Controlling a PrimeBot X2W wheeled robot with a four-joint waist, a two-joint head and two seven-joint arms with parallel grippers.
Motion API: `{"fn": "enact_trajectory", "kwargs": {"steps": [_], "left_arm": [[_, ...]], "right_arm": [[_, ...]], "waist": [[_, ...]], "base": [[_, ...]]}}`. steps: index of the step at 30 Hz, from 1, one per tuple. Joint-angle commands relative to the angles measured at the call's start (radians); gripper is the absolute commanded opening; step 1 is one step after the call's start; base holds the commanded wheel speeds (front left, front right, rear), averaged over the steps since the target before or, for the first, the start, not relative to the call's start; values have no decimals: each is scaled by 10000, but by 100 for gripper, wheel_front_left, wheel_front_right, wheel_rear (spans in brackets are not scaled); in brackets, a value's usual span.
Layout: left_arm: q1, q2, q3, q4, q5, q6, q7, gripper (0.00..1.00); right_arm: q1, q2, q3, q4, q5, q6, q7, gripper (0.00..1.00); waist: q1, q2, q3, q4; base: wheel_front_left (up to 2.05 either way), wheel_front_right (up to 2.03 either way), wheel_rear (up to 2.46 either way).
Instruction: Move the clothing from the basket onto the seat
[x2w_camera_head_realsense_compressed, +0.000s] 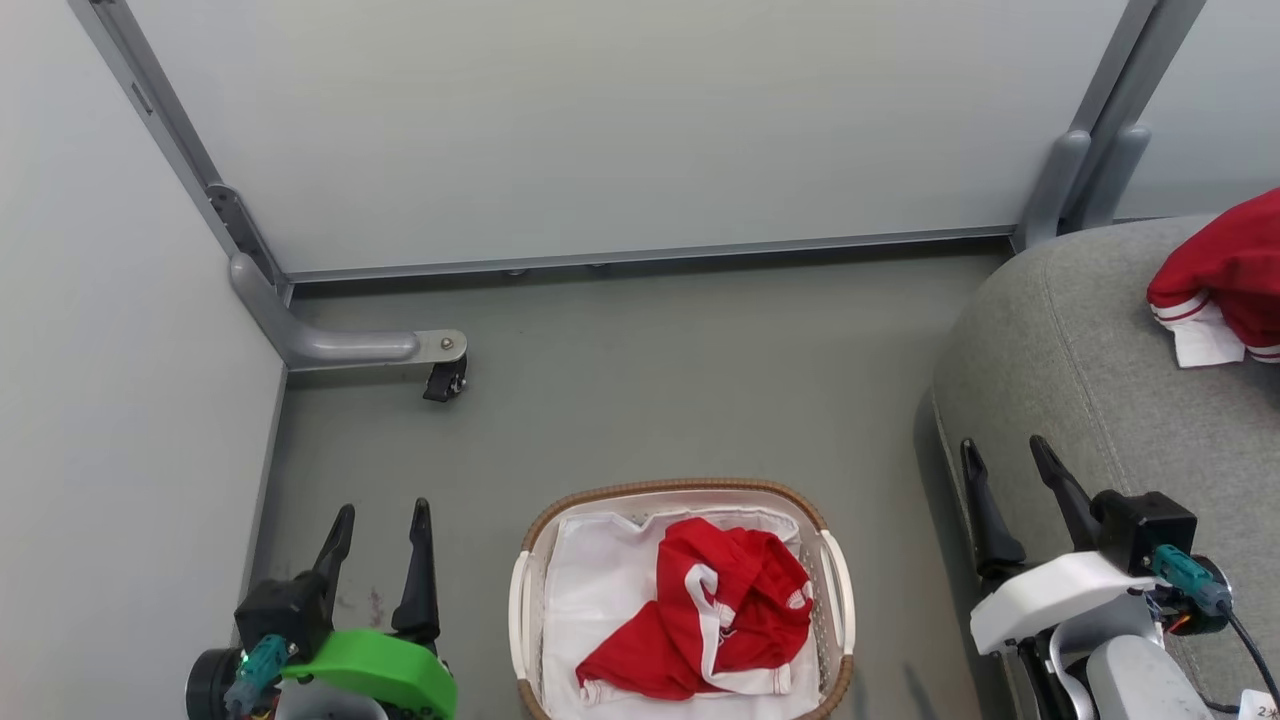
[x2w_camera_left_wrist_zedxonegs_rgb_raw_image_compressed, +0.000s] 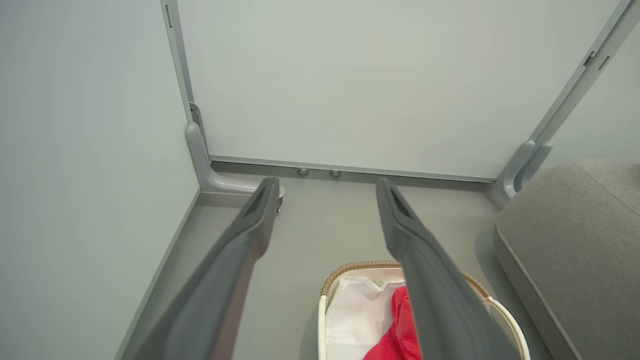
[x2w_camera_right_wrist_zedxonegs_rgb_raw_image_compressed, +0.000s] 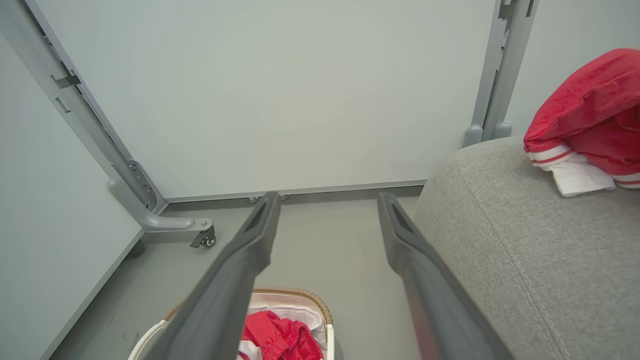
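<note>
Fingers (x2w_camera_head_realsense_compressed: 420, 560), all four, spread empty; one garment (x2w_camera_head_realsense_compressed: 715, 610) in basket (x2w_camera_head_realsense_compressed: 690, 484), seemingly one on seat (x2w_camera_head_realsense_compressed: 1060, 340).

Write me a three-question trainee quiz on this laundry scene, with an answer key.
1. True or false: a red garment lies in the basket, on the white liner.
2. The right gripper is: A) shut on cloth; B) open and empty; C) inside the basket.
3. Where does the second red garment lie?
Key: 1 true; 2 B; 3 on the grey seat, at the head view's right edge.
</note>
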Motion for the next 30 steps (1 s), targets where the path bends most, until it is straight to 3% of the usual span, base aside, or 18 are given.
{"fn": "enact_trajectory", "kwargs": {"steps": [1,12,20,30], "left_arm": [[-319,12,-67,-8,145,-27,-9,100],[-2391,16,-1078,770,706,-105,-8,100],[-4743,24,-2136,3021,906,-162,22,100],[-6580,44,-4116,5583,164,-175,350,100]], "right_arm": [[-187,-42,-43,-95,-64,-14,-17,100],[-1305,-39,-101,-599,-382,-14,-15,100],[-2358,-39,39,-949,-309,-14,-17,100],[-3349,-30,450,-1587,317,-14,-16,100]], "waist": [[1,0,221,-42],[1,0,2181,-543],[1,0,4133,-1378],[1,0,6058,-2652]], "base": [[0,0,0],[0,0,0],[0,0,0],[0,0,0]]}}
